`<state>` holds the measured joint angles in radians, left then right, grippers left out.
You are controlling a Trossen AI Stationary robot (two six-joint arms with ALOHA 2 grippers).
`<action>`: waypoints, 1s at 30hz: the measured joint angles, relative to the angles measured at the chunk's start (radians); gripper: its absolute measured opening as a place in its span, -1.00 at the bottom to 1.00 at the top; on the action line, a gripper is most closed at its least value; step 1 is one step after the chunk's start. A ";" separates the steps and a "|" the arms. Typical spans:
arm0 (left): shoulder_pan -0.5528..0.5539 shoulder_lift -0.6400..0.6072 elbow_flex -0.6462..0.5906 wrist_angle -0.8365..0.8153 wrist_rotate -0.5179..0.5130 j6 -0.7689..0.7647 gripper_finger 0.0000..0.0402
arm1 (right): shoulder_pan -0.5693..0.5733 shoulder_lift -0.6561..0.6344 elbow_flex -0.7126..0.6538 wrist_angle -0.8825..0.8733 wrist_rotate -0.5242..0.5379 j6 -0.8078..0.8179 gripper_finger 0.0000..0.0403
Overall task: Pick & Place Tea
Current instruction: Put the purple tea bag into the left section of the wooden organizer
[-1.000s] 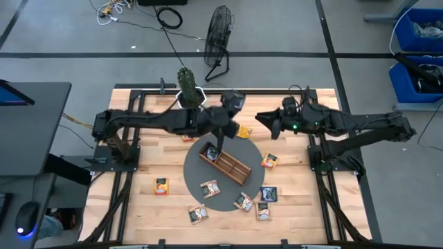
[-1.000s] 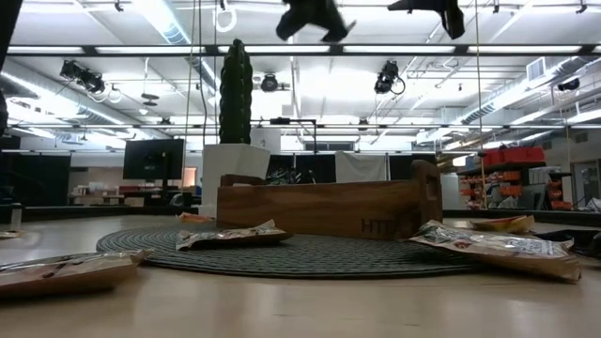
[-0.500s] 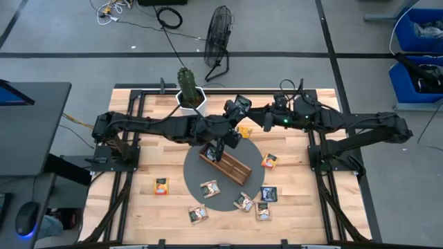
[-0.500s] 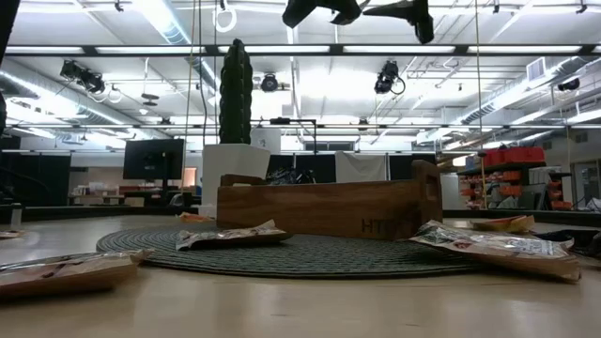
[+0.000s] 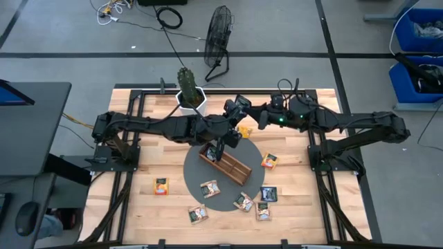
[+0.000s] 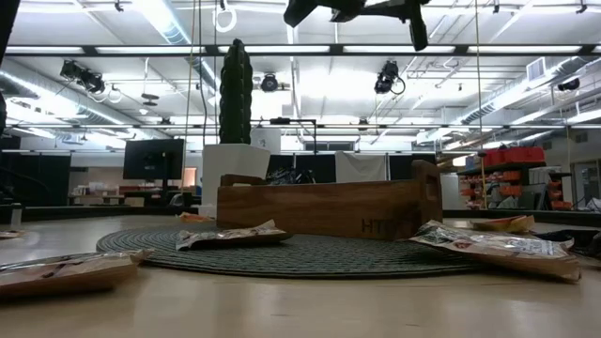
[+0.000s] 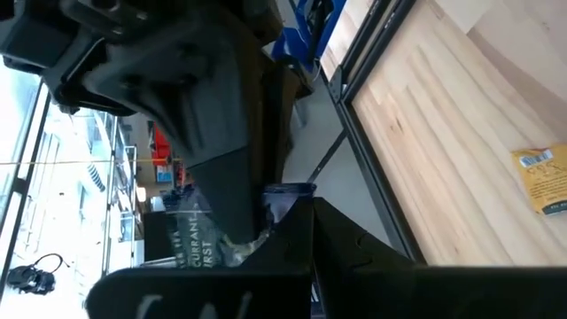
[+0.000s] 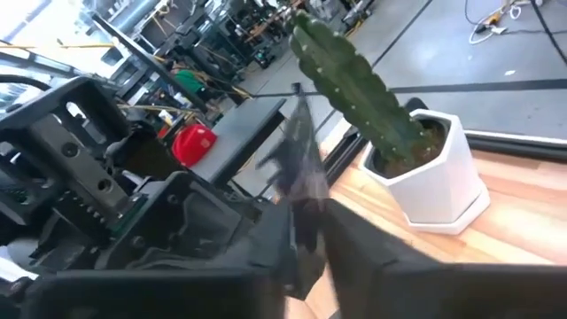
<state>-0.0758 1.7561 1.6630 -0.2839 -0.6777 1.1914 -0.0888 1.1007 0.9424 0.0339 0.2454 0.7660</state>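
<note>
Item: left end effector point(image 5: 239, 109) and right end effector point(image 5: 257, 119), meeting high above the far edge of the wooden tray point(image 5: 225, 162); we record one dark tea packet point(image 7: 199, 244) pinched in the left one, the right one still closing. Below them (on the counter point(image 5: 152, 162)) we count further tea packets point(image 5: 201, 214), one orange packet point(image 5: 161, 185) well apart.

A grey concrete floor point(image 5: 83, 41) crossed by dark lines surrounds the table. A black pedestal fan point(image 5: 219, 31) stands behind it beside loose cables point(image 5: 168, 17), with blue bins point(image 5: 417, 31) off right. Long ceiling lights point(image 6: 169, 23) run overhead.
</note>
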 joint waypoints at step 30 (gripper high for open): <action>-0.009 -0.128 0.001 0.093 -0.078 -0.244 -0.19 | -0.002 -0.008 0.000 -0.045 -0.036 -0.230 -1.00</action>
<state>-0.0844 1.6280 1.6638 -0.1905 -0.7555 0.9471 -0.0903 1.0927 0.9424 -0.0108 0.2095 0.5361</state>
